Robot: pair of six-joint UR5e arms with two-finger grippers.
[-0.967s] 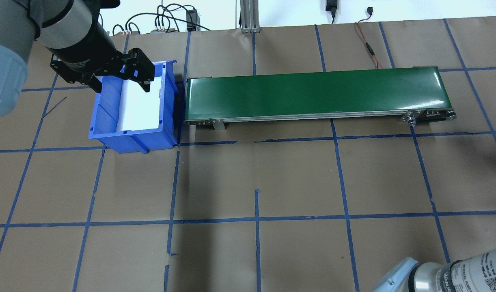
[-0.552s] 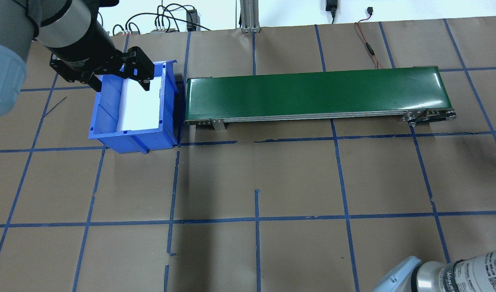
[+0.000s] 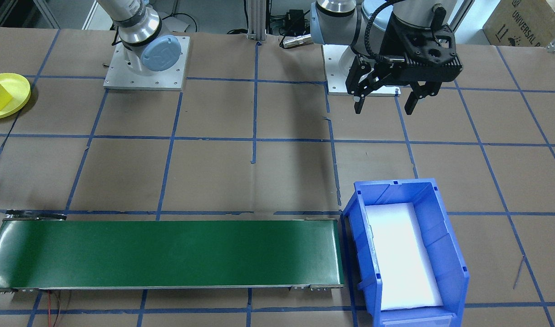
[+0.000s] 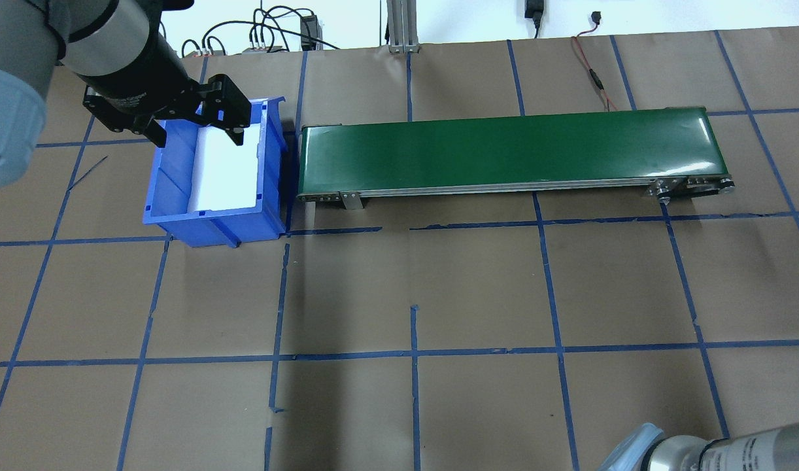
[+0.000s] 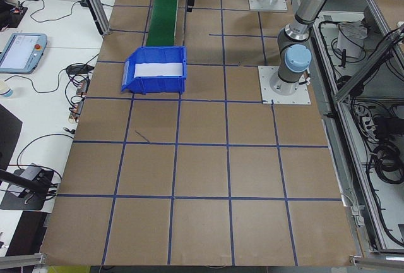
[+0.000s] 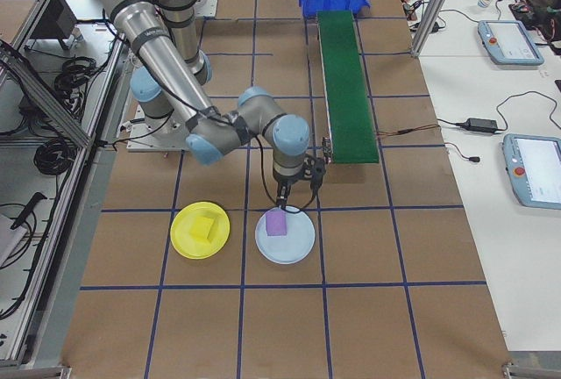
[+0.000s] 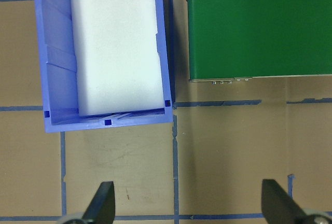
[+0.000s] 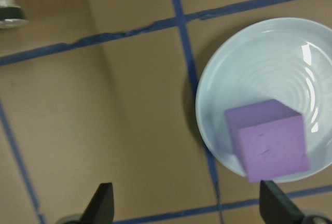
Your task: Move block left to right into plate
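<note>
Left end effector (image 4: 197, 134) wide-spread high over table, on robot's side of blue bin (image 4: 216, 176) — empty-fingered

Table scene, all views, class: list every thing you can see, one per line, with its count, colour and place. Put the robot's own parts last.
plate: one, yellow, near the right arm's base, holding a yellow block.
second plate: one, pale blue, beside the yellow one, holding a purple block.
conveyor belt: one, green, along the table's far side.
bin: one, blue, white foam inside, at the belt's left end.
left gripper: black, open, raised, with nothing between its fingers.
right gripper: open, above the table beside the pale blue plate.
</note>
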